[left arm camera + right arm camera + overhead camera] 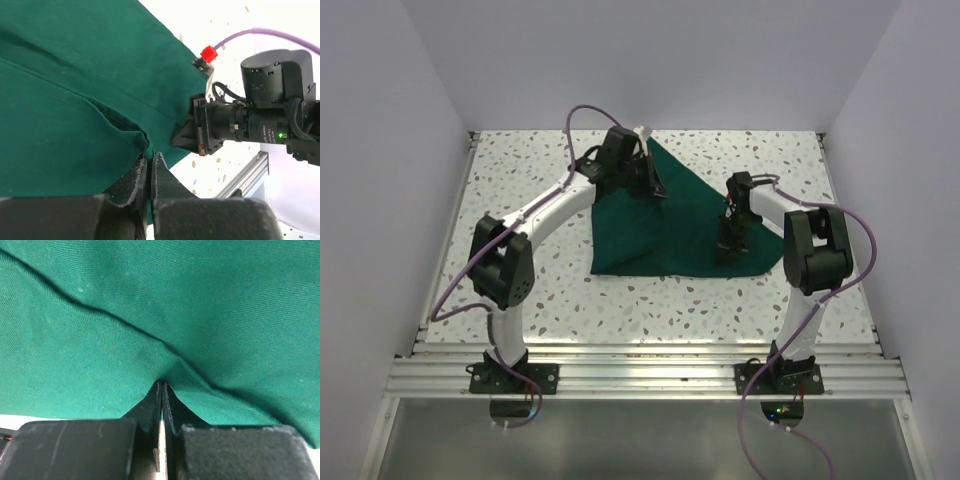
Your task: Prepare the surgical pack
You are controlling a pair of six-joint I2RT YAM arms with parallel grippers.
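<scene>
The dark green cloth drape (685,225) lies folded into a rough triangle on the speckled table. My left gripper (657,192) is shut on a raised fold near the drape's middle; in the left wrist view its jaws (149,156) pinch a hem of the drape (75,100). My right gripper (727,252) is shut on the drape near its lower right edge; in the right wrist view the jaws (162,386) pinch a fold of the green cloth (160,305). Scissors, tweezers, gauze, sachet and metal tray are out of view.
The speckled table (530,180) is walled at left, right and back. An aluminium rail (640,370) runs along the near edge. The right arm's wrist and its purple cable show in the left wrist view (260,125).
</scene>
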